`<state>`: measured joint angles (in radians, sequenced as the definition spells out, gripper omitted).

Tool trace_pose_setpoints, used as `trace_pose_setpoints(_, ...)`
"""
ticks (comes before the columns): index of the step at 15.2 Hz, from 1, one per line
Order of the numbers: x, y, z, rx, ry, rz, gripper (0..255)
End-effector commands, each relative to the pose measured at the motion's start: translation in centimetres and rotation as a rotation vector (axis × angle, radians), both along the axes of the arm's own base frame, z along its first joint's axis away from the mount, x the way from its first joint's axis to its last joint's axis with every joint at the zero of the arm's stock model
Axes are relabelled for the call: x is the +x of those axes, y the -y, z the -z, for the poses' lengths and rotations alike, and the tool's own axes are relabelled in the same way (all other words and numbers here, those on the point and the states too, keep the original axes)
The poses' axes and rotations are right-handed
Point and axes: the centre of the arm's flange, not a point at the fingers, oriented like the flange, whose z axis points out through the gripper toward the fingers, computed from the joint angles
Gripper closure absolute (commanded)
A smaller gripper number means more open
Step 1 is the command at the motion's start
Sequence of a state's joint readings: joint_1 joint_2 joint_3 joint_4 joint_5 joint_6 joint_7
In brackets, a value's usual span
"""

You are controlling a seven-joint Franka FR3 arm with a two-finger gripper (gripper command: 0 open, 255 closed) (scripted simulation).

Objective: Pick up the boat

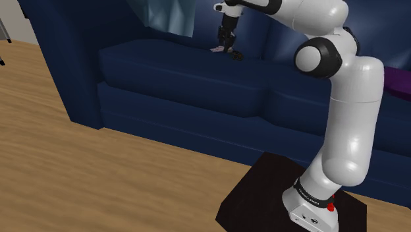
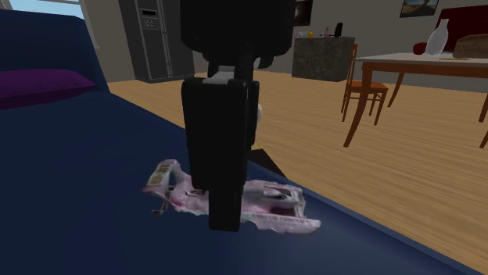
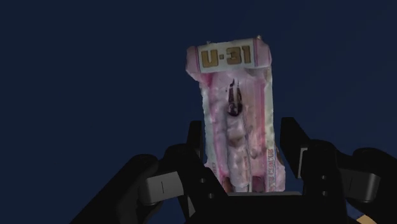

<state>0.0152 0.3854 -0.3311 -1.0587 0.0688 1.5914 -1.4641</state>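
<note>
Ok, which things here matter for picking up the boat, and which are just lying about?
For the job:
- pink and white boat marked U-31
- gripper, down over it
- navy sofa seat that it lies on

Just lying about:
- purple cushion
- wooden table with a white vase
- wooden chair
- grey fridge

Second exterior view: the tool [image 2: 223,219] is blocking your sight of the boat [image 2: 275,201] amidships, and the top edge is cropping the tool. Wrist view: tool body is hiding the boat's near end. Shoulder view: boat is showing too small for detail.
</note>
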Motion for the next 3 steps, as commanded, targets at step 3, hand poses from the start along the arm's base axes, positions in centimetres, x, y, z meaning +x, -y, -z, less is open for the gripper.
trace_pose_setpoints(3, 0.02, -0.07, -1.17, 0.0, 0.0, 0.0, 255)
